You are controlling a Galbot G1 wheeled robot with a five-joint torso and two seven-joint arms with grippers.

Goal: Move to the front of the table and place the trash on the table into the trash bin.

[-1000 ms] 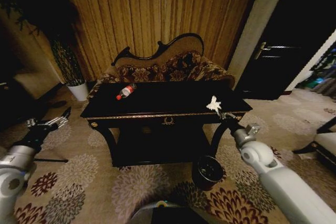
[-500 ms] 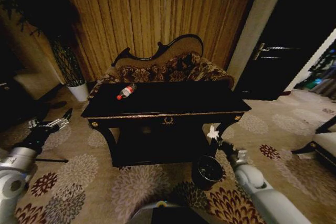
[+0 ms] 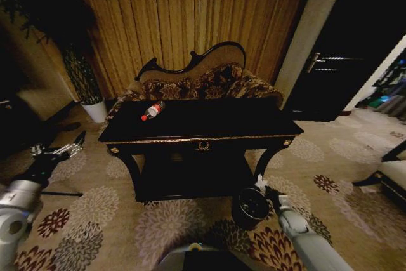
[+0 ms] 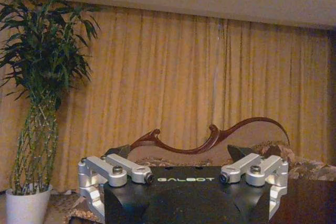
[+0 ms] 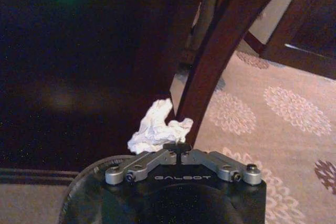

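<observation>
Crumpled white paper (image 5: 157, 129) above bin (image 3: 252, 207); bottle (image 3: 152, 110) on table (image 3: 190, 139).

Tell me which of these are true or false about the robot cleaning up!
1. The right gripper is shut on the crumpled white paper. True.
2. The paper is being held by the trash bin, down beside the table. True.
3. The plastic bottle is already in the bin. False: it lies on the tabletop, near the back left.
4. The left gripper is holding the bottle. False: it is open and hangs off to the left of the table, holding nothing.
5. A potted plant stands by the curtain. True.
</observation>
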